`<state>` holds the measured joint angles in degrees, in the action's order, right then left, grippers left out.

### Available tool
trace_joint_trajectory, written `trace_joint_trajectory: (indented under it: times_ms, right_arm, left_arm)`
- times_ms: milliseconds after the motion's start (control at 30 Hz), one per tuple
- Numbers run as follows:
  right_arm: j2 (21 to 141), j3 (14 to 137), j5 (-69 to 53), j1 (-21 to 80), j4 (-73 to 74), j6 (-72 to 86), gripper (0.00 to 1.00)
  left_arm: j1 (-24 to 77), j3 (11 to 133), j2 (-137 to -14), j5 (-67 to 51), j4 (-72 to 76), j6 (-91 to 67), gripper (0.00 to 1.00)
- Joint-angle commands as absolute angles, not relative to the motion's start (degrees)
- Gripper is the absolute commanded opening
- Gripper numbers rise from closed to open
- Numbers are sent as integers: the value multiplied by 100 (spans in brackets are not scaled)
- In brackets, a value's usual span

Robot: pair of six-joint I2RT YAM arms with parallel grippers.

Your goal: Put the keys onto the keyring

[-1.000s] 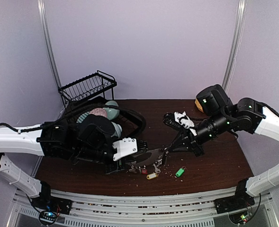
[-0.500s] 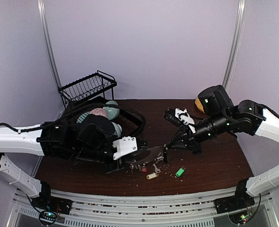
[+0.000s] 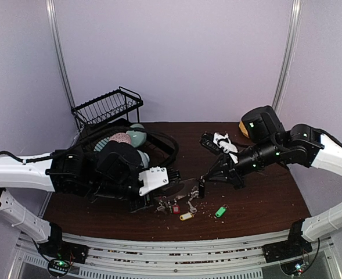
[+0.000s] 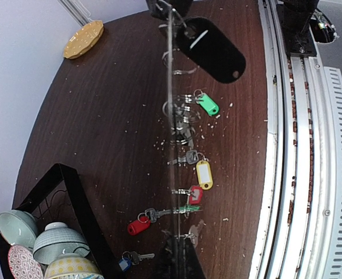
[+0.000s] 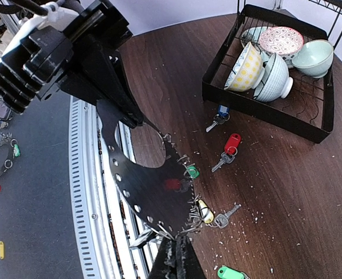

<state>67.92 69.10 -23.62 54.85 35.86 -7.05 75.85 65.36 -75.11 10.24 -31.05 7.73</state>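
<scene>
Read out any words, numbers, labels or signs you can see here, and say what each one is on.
None: no text can be read in any view.
green tag, yellow tag, red tag, black tag: no lettering can be made out.
bowls: painted patterns only, no words.

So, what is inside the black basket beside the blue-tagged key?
Five bowls sit in the black basket: a yellow patterned bowl, a grey striped bowl, a red-patterned bowl, a pale green bowl and a teal bowl, partly hidden behind the others. Whatever lies beneath them is covered.
</scene>
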Motion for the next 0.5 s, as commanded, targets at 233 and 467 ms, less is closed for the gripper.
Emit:
trace_joint_trajectory:
  times_ms: [233,467]
  right_arm:
    - [7005,6988,-2475,5488,3471,-786,0]
    - [6780,6835,-2754,5491,3433,-915,0]
  left_arm:
    - [7664,6650,-7515,867,-2496,843,0]
    - [7660,6586,-7513,1048,-2493,757,0]
